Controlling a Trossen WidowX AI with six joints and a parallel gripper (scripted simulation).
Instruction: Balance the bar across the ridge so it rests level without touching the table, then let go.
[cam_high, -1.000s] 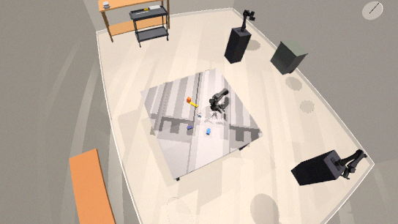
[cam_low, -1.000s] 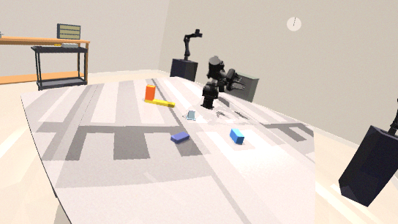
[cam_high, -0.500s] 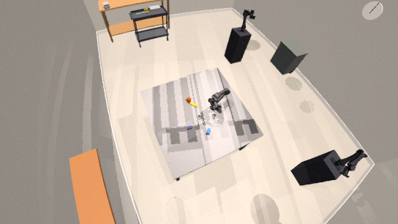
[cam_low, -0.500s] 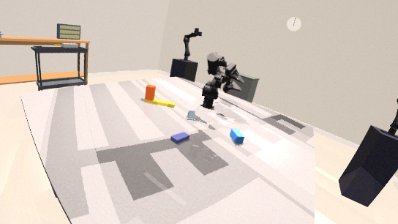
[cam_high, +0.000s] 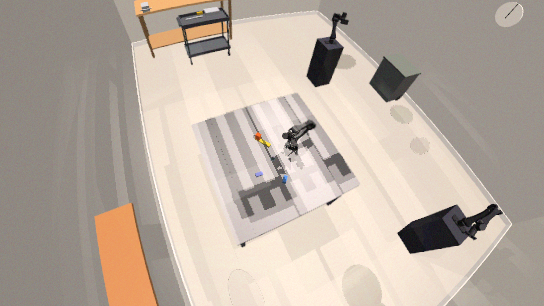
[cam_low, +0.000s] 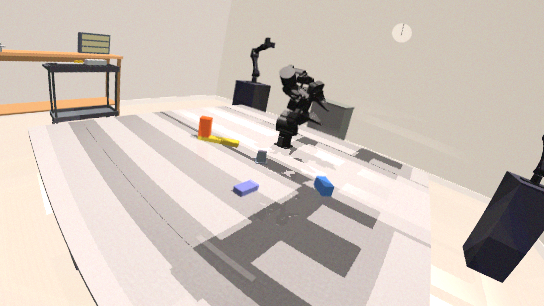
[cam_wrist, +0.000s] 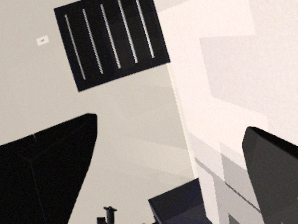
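A yellow bar (cam_high: 264, 142) (cam_low: 220, 141) lies low on the table (cam_high: 232, 227) (cam_low: 150, 260). An orange block (cam_high: 258, 136) (cam_low: 205, 126) stands at its far left end; whether they touch I cannot tell. A small grey piece (cam_low: 261, 156), possibly the ridge, sits on the table a little right of the bar. My gripper (cam_low: 324, 116) (cam_wrist: 173, 130) is open and empty, raised above the table and away from the bar. Its two black fingers stand wide apart in the wrist view, with nothing between them. The wrist view shows neither bar nor ridge.
A purple block (cam_high: 258, 174) (cam_low: 246, 188) and a blue block (cam_high: 285, 179) (cam_low: 324, 186) lie on the table, nearer the exterior camera than the grey piece. Other arms on dark pedestals (cam_high: 324, 65) (cam_high: 432, 232), a cart and a shelf stand beyond the table.
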